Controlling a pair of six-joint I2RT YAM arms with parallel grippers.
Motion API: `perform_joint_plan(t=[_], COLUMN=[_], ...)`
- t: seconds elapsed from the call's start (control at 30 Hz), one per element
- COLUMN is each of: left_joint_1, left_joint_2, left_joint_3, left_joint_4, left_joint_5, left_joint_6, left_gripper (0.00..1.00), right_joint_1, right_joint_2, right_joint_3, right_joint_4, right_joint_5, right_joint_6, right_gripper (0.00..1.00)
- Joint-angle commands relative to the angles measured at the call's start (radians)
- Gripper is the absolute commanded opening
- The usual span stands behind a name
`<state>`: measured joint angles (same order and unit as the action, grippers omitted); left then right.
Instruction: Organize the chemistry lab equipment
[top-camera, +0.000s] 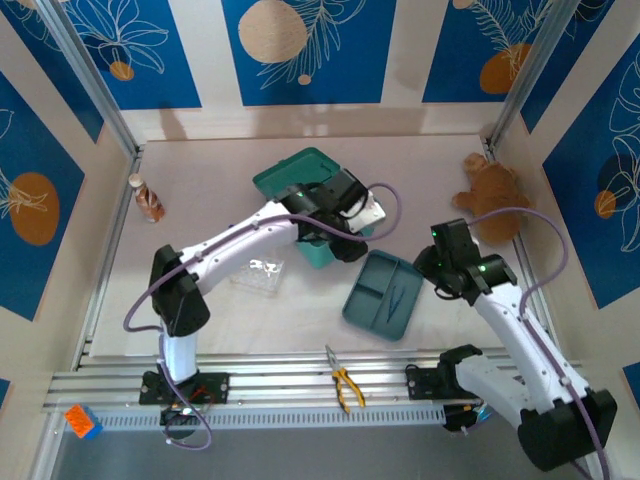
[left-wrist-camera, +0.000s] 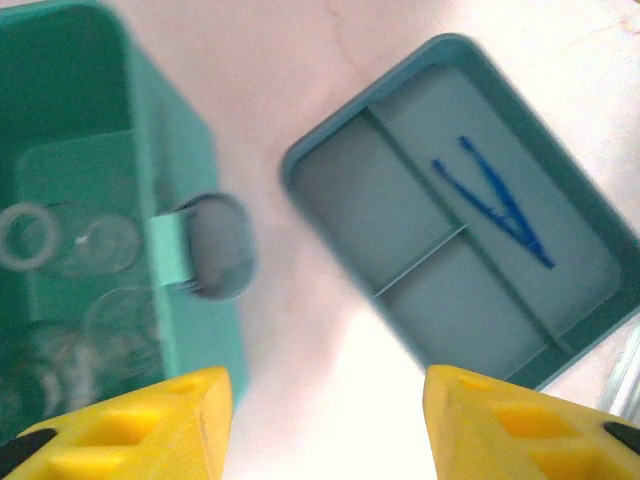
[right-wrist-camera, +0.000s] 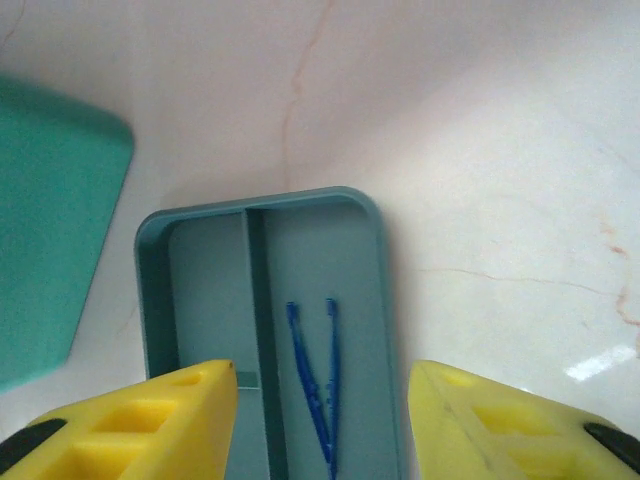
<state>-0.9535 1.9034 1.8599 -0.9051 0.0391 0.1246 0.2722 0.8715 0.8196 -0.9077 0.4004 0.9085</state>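
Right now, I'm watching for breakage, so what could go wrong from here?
Glass flasks lie loose in the green box; the open left gripper, hovering near its wall, might bump the box and rattle them. The open right gripper hangs over the tray; the thin blue tweezers in it may slip from a pinch.

Plush toy (top-camera: 492, 190) far right; pliers (top-camera: 345, 386) near edge; blue tweezers (left-wrist-camera: 525, 237) in teal tray (top-camera: 360, 300).
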Motion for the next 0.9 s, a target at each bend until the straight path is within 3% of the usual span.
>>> perform_joint_plan(t=[0.0,0.3,0.5,0.87], left_joint_1=[-0.042,-0.102,-0.103,-0.114], left_joint_2=[0.042,0.235,0.341,0.433], left_joint_3=[0.020,0.093,0.155,0.189], left_joint_4=[0.058,0.103,0.092,0.086], left_joint_5=[-0.011,0.009,0.030,0.101], left_joint_6=[-0.090,-0.179,-0.206,-0.230], left_gripper=[0.54,0.53,0.52,0.52], right_joint_1=[-0.055,-0.161,-0.291,-0.340], right_joint_2=[-0.062,-0.144,-0.153,-0.147], right_joint_3=[-0.025,0.010,0.003,-0.022], right_joint_4=[-0.071,-0.157,-0.134,-0.101], right_joint_5=[0.001,0.068,-0.024,-0.070], right_joint_6=[0.032,0.020,-0.048,-0.085], right_gripper=[0.50,0.50,0.50,0.50])
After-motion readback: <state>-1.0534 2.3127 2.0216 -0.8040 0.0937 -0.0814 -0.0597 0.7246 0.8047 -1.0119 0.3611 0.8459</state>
